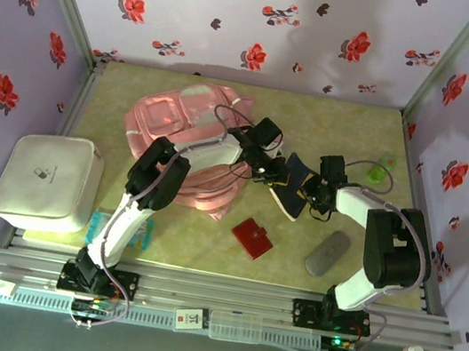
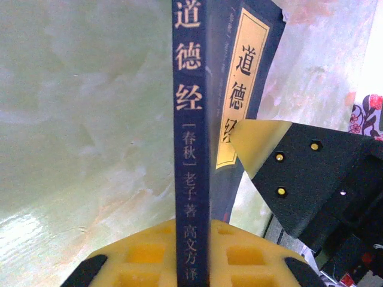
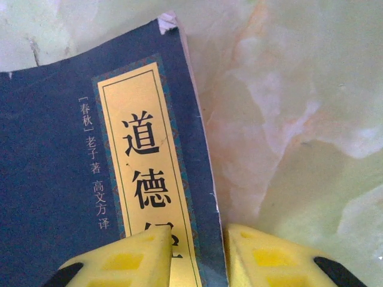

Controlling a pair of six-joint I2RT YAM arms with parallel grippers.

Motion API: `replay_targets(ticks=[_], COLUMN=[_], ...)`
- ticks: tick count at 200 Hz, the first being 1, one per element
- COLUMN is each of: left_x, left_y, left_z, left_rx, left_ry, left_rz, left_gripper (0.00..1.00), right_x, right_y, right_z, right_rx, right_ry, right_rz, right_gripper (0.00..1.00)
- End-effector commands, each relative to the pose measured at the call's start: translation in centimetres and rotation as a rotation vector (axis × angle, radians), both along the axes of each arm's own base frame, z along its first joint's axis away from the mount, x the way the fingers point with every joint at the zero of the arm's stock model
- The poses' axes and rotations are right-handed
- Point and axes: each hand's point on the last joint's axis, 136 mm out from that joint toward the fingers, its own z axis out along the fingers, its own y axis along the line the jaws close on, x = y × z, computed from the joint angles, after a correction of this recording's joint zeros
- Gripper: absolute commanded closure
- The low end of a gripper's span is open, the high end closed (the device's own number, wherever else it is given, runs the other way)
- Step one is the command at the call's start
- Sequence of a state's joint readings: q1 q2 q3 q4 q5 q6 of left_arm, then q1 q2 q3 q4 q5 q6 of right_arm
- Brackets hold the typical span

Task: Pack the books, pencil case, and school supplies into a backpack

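Yellow pads (image 2: 143, 254) of the left gripper (image 2: 191, 263) sat closest in the left wrist view, pressed against both sides of the spine of the dark navy book (image 2: 190, 119), which stood on end between them; that gripper was clamped on the book. Just right of the spine, the black right gripper (image 2: 251, 140) reached in, one translucent yellow finger lying over the cover's gold title panel. From the right wrist, its pads (image 3: 125, 260) straddled the book's long edge, one over the cover and one behind it, so it too was pinching the book. Seen from above, both grippers met over the middle of the surface (image 1: 359, 133), a little toward its right edge, with the book (image 1: 295, 193) held between them. Pale pink, the backpack (image 1: 167, 119) lay toward the far left corner, partly under the left arm. Along the near edge lay the red square piece (image 1: 252, 237) in the middle and the grey pouch (image 1: 328, 252) toward the right corner, apart from each other. A white box (image 1: 46, 180) sat by the near left corner.
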State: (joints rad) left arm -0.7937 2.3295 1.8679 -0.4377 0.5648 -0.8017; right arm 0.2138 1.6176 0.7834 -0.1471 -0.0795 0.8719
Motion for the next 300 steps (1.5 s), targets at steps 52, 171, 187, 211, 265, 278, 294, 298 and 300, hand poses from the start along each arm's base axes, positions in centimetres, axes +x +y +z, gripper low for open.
replay_targets(ticks=[52, 171, 187, 211, 265, 278, 294, 298, 300], left_x=[2.7, 10.3, 10.6, 11.0, 11.2, 11.1, 11.0, 10.9, 10.9], left_y=[4.3, 21.7, 23.0, 24.1, 24.1, 23.9, 23.6, 23.6, 23.5], left_z=[10.5, 18.9, 19.4, 20.3, 22.0, 22.3, 22.6, 22.7, 22.6], left_rx=[-0.105, -0.235, -0.275, -0.356, -0.478, -0.495, -0.511, -0.514, -0.516], left_ry=[-0.214, -0.454, -0.448, -0.426, -0.397, -0.397, -0.392, -0.391, -0.388], left_rz=[0.056, 0.595, 0.664, 0.749, 0.822, 0.823, 0.822, 0.822, 0.823], left_gripper=[1.0, 1.0, 1.0, 1.0, 1.0, 1.0, 1.0, 1.0, 1.0], right_x=[1.1, 7.7, 7.8, 7.4, 6.3, 6.4, 6.5, 6.6, 6.5], right_y=[1.7, 11.8, 13.8, 16.9, 22.8, 23.8, 25.0, 25.2, 25.3], right_z=[3.4, 15.8, 16.6, 17.9, 20.3, 20.9, 21.6, 21.7, 21.8], right_rx=[0.095, 0.756, 0.828, 0.881, 0.98, 1.015, 1.042, 1.046, 1.047], right_ry=[-0.154, -0.537, -0.553, -0.561, -0.606, -0.613, -0.62, -0.622, -0.622], right_rz=[0.032, 0.092, 0.099, 0.119, 0.112, 0.117, 0.13, 0.132, 0.134], right_gripper=[0.41, 0.12, 0.11, 0.11, 0.1, 0.11, 0.11, 0.11, 0.11])
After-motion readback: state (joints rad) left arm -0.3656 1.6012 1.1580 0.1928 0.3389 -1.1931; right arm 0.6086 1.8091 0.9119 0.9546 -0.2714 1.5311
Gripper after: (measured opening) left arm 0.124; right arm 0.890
